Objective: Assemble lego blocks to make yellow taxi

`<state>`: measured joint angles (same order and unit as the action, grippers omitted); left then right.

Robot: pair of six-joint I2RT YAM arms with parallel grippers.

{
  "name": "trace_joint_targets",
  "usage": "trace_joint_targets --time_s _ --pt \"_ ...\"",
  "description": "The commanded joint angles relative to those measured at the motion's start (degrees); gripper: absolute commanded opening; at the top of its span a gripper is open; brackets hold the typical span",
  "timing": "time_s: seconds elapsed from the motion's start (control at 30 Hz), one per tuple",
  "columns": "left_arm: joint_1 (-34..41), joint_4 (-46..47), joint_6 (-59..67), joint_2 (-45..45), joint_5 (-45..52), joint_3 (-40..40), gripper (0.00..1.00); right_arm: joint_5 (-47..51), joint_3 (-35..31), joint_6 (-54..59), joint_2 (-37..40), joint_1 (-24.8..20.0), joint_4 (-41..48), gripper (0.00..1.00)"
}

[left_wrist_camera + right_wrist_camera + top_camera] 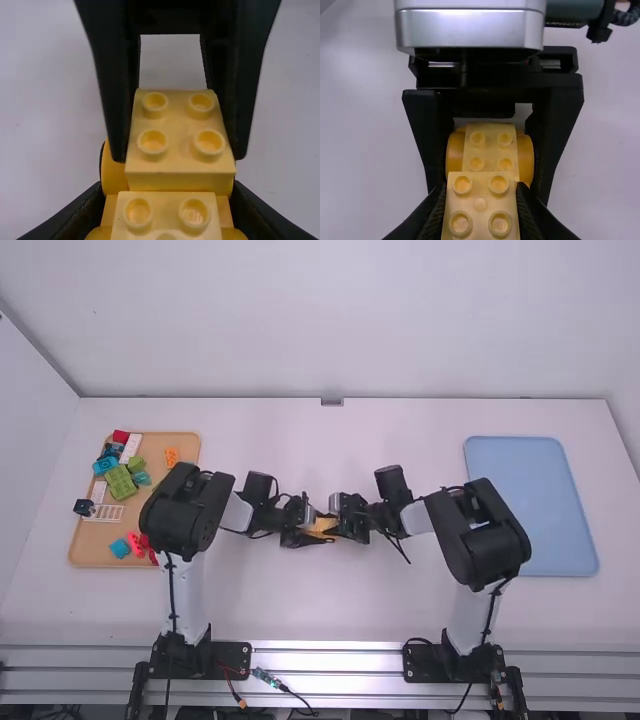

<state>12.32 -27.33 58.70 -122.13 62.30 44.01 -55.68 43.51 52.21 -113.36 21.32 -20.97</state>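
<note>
L pincer (165,200): yours, closed w/ one finger either side of the yellow body (114,167), a studded, round-sided pc.
R pincer (480,194): clamped on the yellow block (480,202), studs showing btw the fingers.
Yellow body: prob. the taxi's base, gripped by its sides so the studs are free; your L side likely serves as vise, w/ the counter (320,608) not needed for support.
Yellow block: held by opposite sides, prob. so you can line it up & press w/o covering its studs. It's right at the body; can't tell if it's seated. Judging by this, next is a straight push, then an easy release; a tilt could pop the pcs apart.
L arm (188,592): up from its base, bent at the bulky joint, forearm turned inward to mid-counter.
R arm (468,625): roughly mirrors it, forearm angled in, so your two pincers meet nose to nose.
Tan tray (92,552): far L, partly behind the L arm; holds loose blocks (121,482) in green, red, white, blue, etc., prob. spare stock w/in L reach.
Blue tray (530,505): far R, beyond the R arm; prob. the drop-off for your finished taxi.
</note>
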Motion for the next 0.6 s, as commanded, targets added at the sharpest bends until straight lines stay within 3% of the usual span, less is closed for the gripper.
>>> trace_joint_targets --time_s 0.0,0.33,0.4,0.47,0.57 --pt "0.4 -0.8 1.7 -1.0 -7.3 -2.3 0.28 1.7 0.8 -1.0 -1.4 0.6 0.2 0.02" --pt "0.4 -5.1 -0.8 -1.0 -7.3 -3.7 0.29 1.8 0.8 -1.0 -1.4 1.4 0.8 0.05" --pt "0.4 -5.1 -0.8 -1.0 -7.3 -3.7 0.29 1.7 0.8 -1.0 -1.4 1.7 0.7 0.10" --pt "0.5 -5.2 -0.8 -1.0 -7.3 -3.7 0.29 1.8 0.8 -1.0 -1.4 2.4 0.3 0.26" --pt "0.5 -5.1 -0.8 -1.0 -7.3 -3.6 0.29 1.7 0.9 -1.0 -1.4 2.3 0.3 0.34"
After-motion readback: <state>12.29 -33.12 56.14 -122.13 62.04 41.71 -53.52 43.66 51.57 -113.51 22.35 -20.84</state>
